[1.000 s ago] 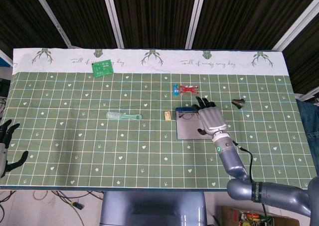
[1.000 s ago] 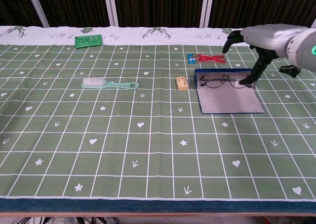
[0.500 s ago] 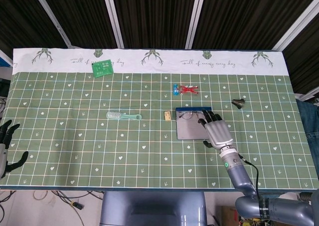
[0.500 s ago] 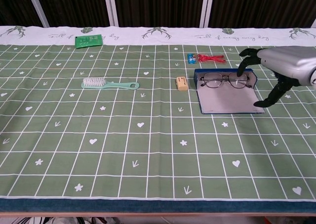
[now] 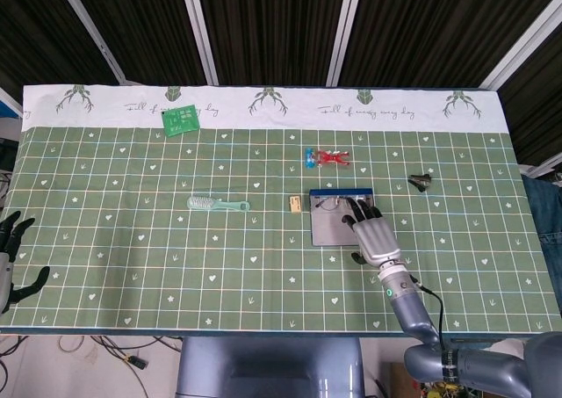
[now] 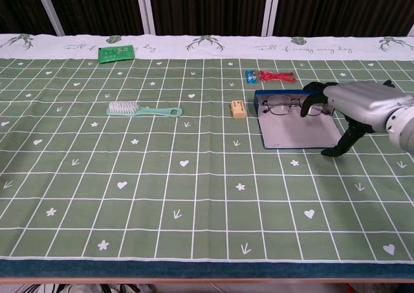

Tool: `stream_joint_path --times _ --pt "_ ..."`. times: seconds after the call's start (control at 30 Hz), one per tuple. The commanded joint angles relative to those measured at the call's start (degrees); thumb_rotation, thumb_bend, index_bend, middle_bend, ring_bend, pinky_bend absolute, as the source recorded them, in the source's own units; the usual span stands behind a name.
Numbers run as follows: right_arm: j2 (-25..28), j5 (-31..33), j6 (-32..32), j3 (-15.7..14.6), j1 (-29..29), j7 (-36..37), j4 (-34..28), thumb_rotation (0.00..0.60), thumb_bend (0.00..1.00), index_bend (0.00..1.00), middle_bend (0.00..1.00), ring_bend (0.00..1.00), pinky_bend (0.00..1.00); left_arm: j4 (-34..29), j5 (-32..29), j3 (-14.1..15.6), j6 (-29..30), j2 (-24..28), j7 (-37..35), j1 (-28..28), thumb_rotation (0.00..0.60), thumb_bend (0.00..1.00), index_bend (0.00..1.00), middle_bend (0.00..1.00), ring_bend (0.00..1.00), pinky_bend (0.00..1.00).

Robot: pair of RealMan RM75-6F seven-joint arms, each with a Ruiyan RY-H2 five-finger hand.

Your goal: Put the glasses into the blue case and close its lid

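Grey and black, the robot's right hand (image 6: 349, 112) hangs low over the near right part of the open blue case (image 6: 294, 131), fingers apart and holding nothing, its dark fingertips (image 6: 309, 104) reaching toward the right lens of the thin wire-rimmed glasses (image 6: 288, 105) while the thumb points down beside the case's right front corner; whether the fingertips touch the frame cannot be told. At the near left edge of the head view the left hand (image 5: 10, 257) sits off the table with its fingers spread and empty. On the green gridded tablecloth (image 6: 162, 196) the case lies flat with its lid open, the pale grey inner face toward the camera and the blue rim at the back, and the glasses rest across that back part. Just left of the case lies a small tan block (image 6: 239, 108), and well to the left a mint-green hairbrush (image 6: 143, 109). Beyond the case sits a red and blue toy-like item (image 6: 268, 77), and to its right a small black clip (image 5: 420, 181). Farthest back, on the white border strip, lies a green card (image 6: 116, 52).
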Motion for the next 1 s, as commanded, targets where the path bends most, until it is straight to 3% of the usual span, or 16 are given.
stream_joint_path --times 0.03,1.0 --pt "-0.9 -0.4 -0.7 0.5 -0.1 0.4 1.4 0.6 0.23 0.31 0.0 0.07 0.18 0.0 0.0 0.0 -0.1 0.0 0.0 0.0 0.6 0.32 0.1 0.0 0.0 0.0" --pt "-3.9 -2.1 -4.0 3.6 -0.9 1.7 5.9 0.6 0.29 0.38 0.0 0.07 0.18 -0.1 -0.4 -0.1 -0.2 0.1 0.2 0.0 0.6 0.32 0.1 0.0 0.0 0.0"
